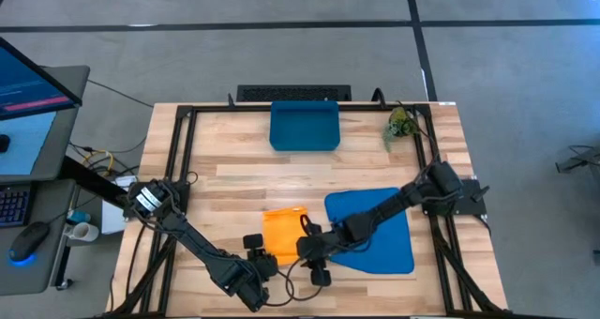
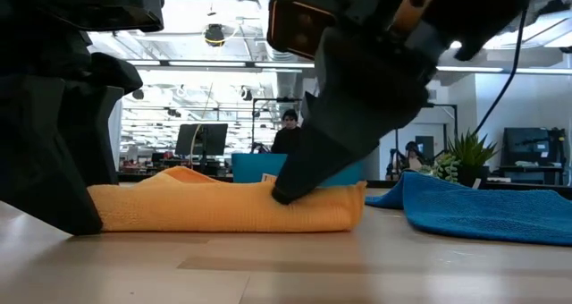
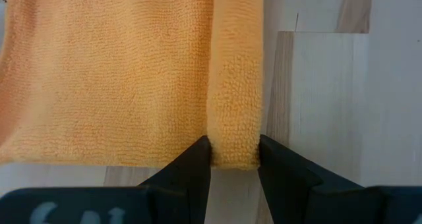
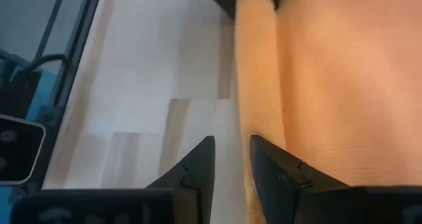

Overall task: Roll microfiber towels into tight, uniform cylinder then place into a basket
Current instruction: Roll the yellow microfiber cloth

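1. Wooden planks make the counter (image 1: 234, 183), with a grey floor around it and a large room with screens behind; a person stands far off in the low view.
2. An orange-yellow towel (image 1: 283, 232) lies near the front middle of the counter, and its near edge is rolled into a narrow fold (image 3: 235, 112).
3. Just to its right lies the bright blue towel (image 1: 375, 227), flat and not rolled, and part of the right arm passes over it.
4. At the far side stands the dark-blue basket (image 1: 305, 127), well apart from both towels, with a small green plant (image 1: 401, 124) to its right.
5. From the near left comes the left tool (image 3: 235, 153), and it is clamped on the left end of the rolled fold, as its wrist view shows.
6. At the right end of the same fold is the right tool (image 4: 232, 159); its fingers stand a little apart, and it cannot be told if they pinch the cloth or only stand beside it.
7. Judged from this, the rolling has only begun, and nothing seems to be in the basket yet.
8. One risk: if the two tools turn unevenly, the roll may become a cone or go loose.
9. Another risk: the soft cloth may slip out of the right tool, because its hold looks uncertain, and the fold would then open again.
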### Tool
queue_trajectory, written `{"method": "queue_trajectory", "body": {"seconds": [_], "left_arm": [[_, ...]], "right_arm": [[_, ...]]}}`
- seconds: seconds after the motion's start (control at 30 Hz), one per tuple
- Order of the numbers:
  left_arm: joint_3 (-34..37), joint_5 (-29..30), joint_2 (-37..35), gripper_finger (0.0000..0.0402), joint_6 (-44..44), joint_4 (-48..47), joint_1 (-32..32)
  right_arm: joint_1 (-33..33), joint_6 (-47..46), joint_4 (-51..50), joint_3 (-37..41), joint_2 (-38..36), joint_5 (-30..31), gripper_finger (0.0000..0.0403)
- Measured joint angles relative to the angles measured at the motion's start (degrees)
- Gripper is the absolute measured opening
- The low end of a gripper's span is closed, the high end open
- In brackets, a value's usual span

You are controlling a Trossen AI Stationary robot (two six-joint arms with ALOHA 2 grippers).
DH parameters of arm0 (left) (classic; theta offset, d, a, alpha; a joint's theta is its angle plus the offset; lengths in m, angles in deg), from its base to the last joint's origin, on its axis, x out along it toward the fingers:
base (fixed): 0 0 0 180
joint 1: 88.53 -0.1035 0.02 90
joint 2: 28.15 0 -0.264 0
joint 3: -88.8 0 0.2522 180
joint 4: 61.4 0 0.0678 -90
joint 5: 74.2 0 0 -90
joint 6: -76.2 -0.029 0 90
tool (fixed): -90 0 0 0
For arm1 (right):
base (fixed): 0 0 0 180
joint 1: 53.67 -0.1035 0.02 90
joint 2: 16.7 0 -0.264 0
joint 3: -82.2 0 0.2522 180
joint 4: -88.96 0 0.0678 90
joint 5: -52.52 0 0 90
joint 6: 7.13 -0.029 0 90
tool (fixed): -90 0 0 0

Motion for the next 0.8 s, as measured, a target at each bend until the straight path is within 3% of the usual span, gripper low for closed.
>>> {"method": "queue_trajectory", "body": {"seconds": [0.4,0.8], "left_arm": [[0.0,0.9,0.0,0.0113,-0.3,-0.2,0.1],[0.2,12.2,-6.2,0.0113,-2.0,-0.8,5.6]], "right_arm": [[2.8,-2.9,-2.1,-0.1,1.3,-0.3,0.0118],[3.0,-3.1,-2.8,-0.4,1.6,-0.1,0.0118]]}}
